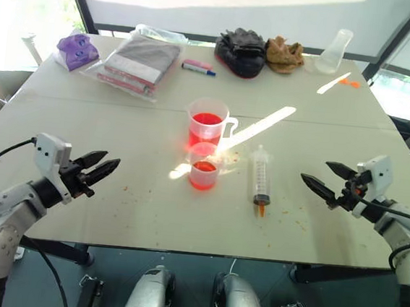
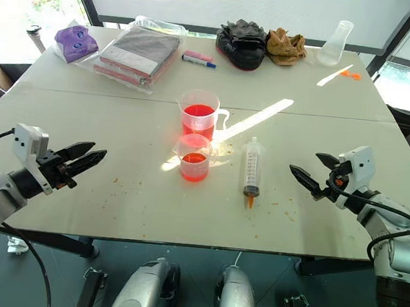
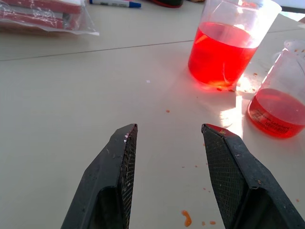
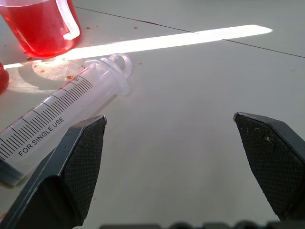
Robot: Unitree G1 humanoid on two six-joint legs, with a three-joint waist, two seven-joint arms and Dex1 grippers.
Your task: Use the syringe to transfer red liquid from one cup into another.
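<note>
Head views: the syringe (image 1: 262,176) lay flat on the desk (image 1: 339,116), untouched, tip toward the robot, orange stain at the tip, plunger looked pushed in. The tall handled beaker (image 1: 208,123) stood mid-desk with red liquid (image 1: 206,127) in roughly its lower half. The short cup (image 1: 204,166) stood just in front of it, near or touching, and also held red liquid low down. Left pincer (image 1: 100,167) hovered over the desk's near left part, jaws apart, empty, well apart from both cups. Right pincer (image 1: 320,180) hovered at the near right, jaws spread wide, empty, near the syringe but not touching. Orange specks dotted the desk around the cups.

Left wrist view: both fingers (image 3: 114,176) stood apart with nothing between them; beaker (image 3: 228,43) and short cup (image 3: 281,98) were ahead, each with red liquid.

Right wrist view: fingers (image 4: 76,157) wide apart, empty; syringe (image 4: 62,114) lay just ahead beside 1 finger, barrel clear, seemingly no liquid inside. Beaker (image 4: 43,24) was beyond it.

Progress judgement: red in the short cup and the stained tip suggested at least 1 transfer was done, or it was staged that way; cannot tell which. With the syringe down and both pincers empty, this read as either start or end of a cycle. If more was left: grasp syringe, draw from beaker, empty into short cup.
</note>
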